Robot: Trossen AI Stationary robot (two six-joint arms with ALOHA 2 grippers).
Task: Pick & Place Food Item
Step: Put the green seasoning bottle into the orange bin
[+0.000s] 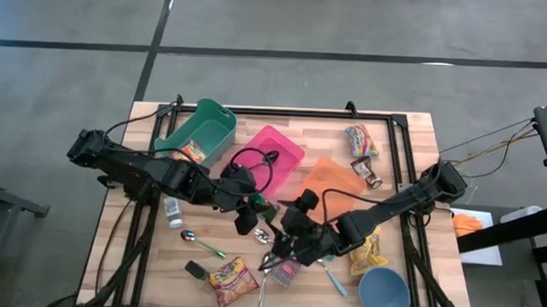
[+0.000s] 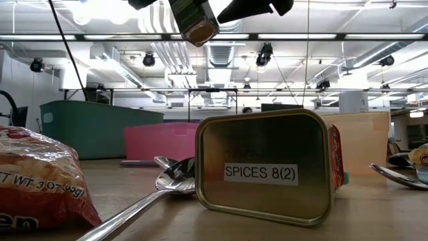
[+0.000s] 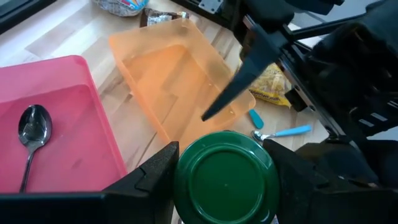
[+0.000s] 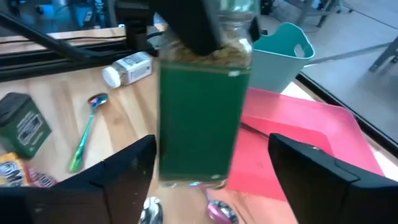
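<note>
Green-lidded spice jar (image 3: 225,175), pink tray (image 1: 271,153), orange tray (image 1: 332,182), teal bin (image 1: 203,130).

We read a white label, "SPICES 8(2)", on the base of the metal spice tin (image 2: 264,173) lying on its side on the table (image 2: 374,207). On the red snack bag (image 2: 37,177) beside it we read part of a weight line, "WT. 3 OZ", with the remaining characters too blurred to make out.

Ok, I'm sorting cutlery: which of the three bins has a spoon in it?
The pink bin, between the other two: a spoon lies in it. The orange bin shows no spoon, and the teal bin holds a packet.
</note>
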